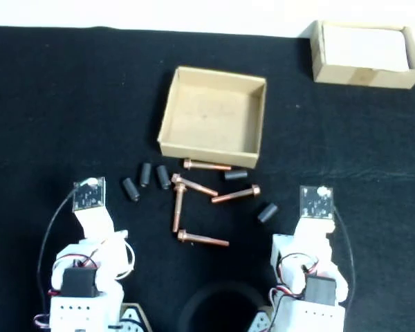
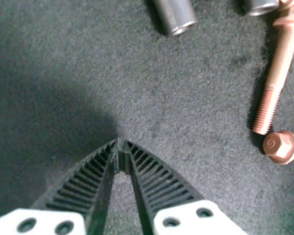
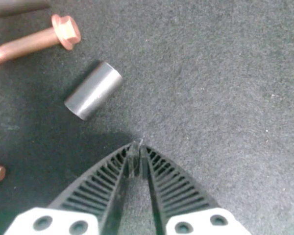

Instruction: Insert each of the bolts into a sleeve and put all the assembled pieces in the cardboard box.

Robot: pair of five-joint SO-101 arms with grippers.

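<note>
**Copper bolts [image 1: 203,239] and dark sleeves [image 1: 145,174] loose in front of the cardboard box [image 1: 207,153]**

Black cloth covers the bench [image 1: 69,97]. The open cardboard box sits near the middle with nothing inside. Five bolts lie scattered on the cloth just in front of it: one close along the box's front wall [image 1: 206,165], three crossing or nearly touching below that [image 1: 194,185] [image 1: 235,195] [image 1: 178,207], and one nearest the arms. Three sleeves lie grouped beside the bolts on the left arm's side, a fourth sleeve [image 1: 236,175] lies by the box's front corner, and a fifth [image 1: 267,212] lies alone just ahead of the right arm. No bolt is in a sleeve.

Both arms sit at the near edge. The left fingers [image 2: 95,181] are pressed together at the tips, holding nothing, above bare cloth near a bolt [image 2: 277,73]. The right fingers [image 3: 103,181] are likewise closed and empty, with the lone sleeve [image 3: 93,90] just beyond their tips.

A second box [image 1: 360,75] stands at the far corner.
</note>
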